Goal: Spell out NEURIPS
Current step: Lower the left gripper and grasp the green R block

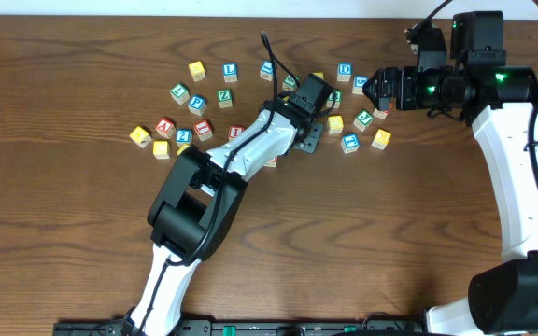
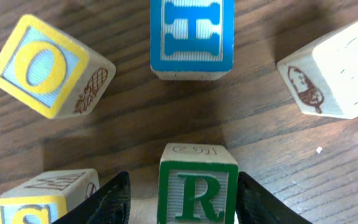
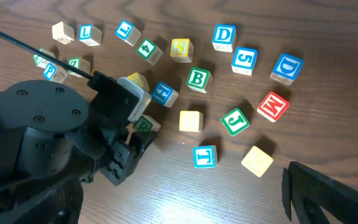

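The green R cube (image 2: 197, 190) stands on the table between the fingers of my left gripper (image 2: 184, 202). The right finger (image 2: 260, 205) touches the cube's side, and a strip of table shows between the cube and the left finger (image 2: 110, 202). A cube with a yellow S (image 2: 39, 200) lies just left of that finger. The blue T cube (image 3: 205, 155) (image 1: 349, 142) lies apart, near my right gripper (image 1: 376, 91), which hovers open and empty over the right end of the cluster. Both of its fingers (image 3: 328, 193) show in the right wrist view.
A blue H cube (image 2: 191, 37) and a yellow O cube (image 2: 45, 65) lie just ahead of the R. Several other letter cubes are scattered around: D (image 3: 224, 36), B (image 3: 197, 79), J (image 3: 235, 121), red M (image 3: 272, 106). The left arm (image 1: 250, 149) covers the cluster's middle.
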Motion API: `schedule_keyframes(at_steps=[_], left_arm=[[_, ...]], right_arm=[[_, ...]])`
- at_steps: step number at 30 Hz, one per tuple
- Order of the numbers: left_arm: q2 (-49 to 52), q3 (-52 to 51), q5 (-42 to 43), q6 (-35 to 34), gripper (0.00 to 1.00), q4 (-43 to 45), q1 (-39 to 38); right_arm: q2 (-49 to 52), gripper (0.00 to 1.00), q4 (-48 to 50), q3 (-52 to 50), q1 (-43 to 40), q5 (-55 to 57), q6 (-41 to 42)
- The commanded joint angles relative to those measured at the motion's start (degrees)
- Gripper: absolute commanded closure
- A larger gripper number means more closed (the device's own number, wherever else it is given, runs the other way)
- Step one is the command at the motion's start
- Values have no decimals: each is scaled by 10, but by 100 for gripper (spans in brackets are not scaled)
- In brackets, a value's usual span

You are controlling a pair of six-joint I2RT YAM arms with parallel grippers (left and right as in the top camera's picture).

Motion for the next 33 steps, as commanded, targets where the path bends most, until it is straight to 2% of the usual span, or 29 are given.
schedule_keyframes(at_steps=[1, 21, 33], left_arm=[[8, 7, 2, 3, 48, 4, -1], [9, -3, 2, 3, 49, 8, -1], [5, -1, 1, 3, 65, 11, -1]], right_arm=[[0, 1, -1, 9, -4, 1, -6], [0, 1, -1, 9, -4, 1, -6], [0, 1, -1, 9, -4, 1, -6]])
